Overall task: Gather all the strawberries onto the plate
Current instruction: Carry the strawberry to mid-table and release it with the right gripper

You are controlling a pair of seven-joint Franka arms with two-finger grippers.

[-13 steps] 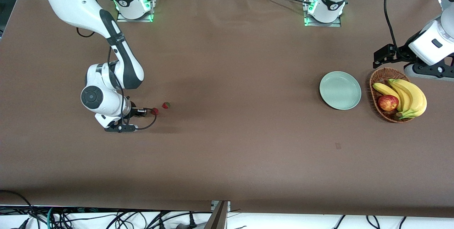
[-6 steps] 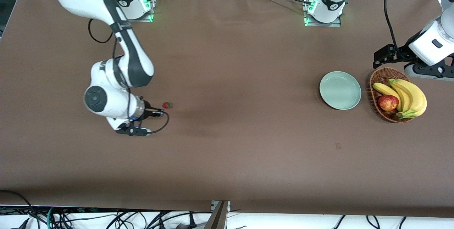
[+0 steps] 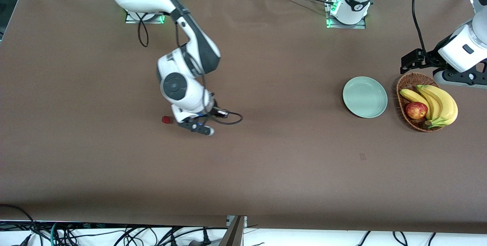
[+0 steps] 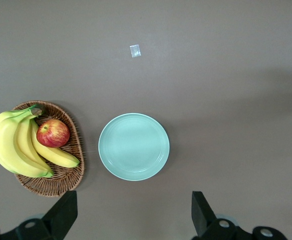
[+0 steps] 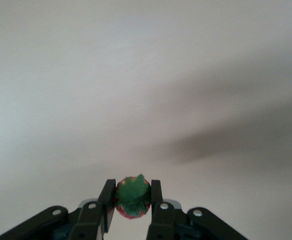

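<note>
My right gripper (image 5: 131,200) is shut on a strawberry (image 5: 132,197), red with a green cap, held between its fingers. In the front view this gripper (image 3: 222,114) is over the bare table, toward the right arm's end. One more strawberry (image 3: 164,119) lies on the table beside the right arm's wrist. Any other strawberry is hidden. The pale mint-green plate (image 3: 364,97) sits empty toward the left arm's end and also shows in the left wrist view (image 4: 133,146). My left gripper (image 3: 411,59) waits open, high beside the basket, its fingers wide apart (image 4: 134,220).
A brown wicker basket (image 3: 404,86) with bananas (image 3: 437,103) and a red-yellow apple (image 3: 416,110) stands beside the plate, at the left arm's end. It also shows in the left wrist view (image 4: 60,182). A small mark (image 3: 362,157) lies nearer the camera than the plate.
My right arm has lifted and swung from the right arm's end toward the table's middle with a strawberry in its gripper. Two strawberries stay on the table. The left arm has not moved.
</note>
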